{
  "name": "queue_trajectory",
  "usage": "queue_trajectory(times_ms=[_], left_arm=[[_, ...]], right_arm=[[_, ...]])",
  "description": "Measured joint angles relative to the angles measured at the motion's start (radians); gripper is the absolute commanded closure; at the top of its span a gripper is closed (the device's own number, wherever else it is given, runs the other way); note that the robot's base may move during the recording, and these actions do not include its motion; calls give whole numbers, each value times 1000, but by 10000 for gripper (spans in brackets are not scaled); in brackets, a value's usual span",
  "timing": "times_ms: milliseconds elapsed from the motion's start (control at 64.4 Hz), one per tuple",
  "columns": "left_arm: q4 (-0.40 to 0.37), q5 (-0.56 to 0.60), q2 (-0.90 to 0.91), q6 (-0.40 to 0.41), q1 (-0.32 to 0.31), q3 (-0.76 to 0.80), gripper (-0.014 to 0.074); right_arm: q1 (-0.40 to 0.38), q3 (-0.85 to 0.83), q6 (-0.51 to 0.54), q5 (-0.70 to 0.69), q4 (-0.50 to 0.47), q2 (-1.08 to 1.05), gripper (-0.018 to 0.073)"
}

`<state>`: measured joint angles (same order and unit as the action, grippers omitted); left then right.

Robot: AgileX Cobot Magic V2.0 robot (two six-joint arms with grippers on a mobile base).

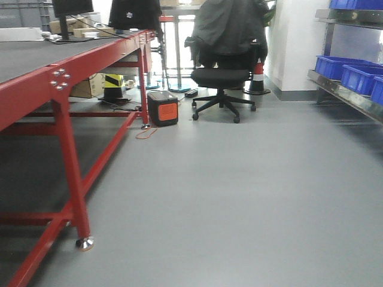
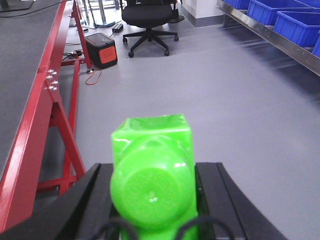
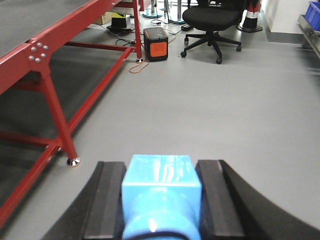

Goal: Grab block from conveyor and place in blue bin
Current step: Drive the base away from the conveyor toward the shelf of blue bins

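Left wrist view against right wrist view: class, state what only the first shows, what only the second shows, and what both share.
Only the left wrist view shows the green block, clamped in the left gripper. Only the right wrist view shows the blue block, held in the right gripper, and the silver foot under a leg of the conveyor. Both show the conveyor's red frame on the left, the black office chair and the orange-and-black box on the grey floor.
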<state>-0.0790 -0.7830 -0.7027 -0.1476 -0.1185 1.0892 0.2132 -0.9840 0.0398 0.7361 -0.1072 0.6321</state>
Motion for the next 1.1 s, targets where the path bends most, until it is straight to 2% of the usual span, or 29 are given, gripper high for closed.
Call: queue_trajectory(times_ms=[1103], left_arm=[[0, 0, 0, 0, 0, 0, 707]], right_arm=[[0, 0, 0, 0, 0, 0, 712]])
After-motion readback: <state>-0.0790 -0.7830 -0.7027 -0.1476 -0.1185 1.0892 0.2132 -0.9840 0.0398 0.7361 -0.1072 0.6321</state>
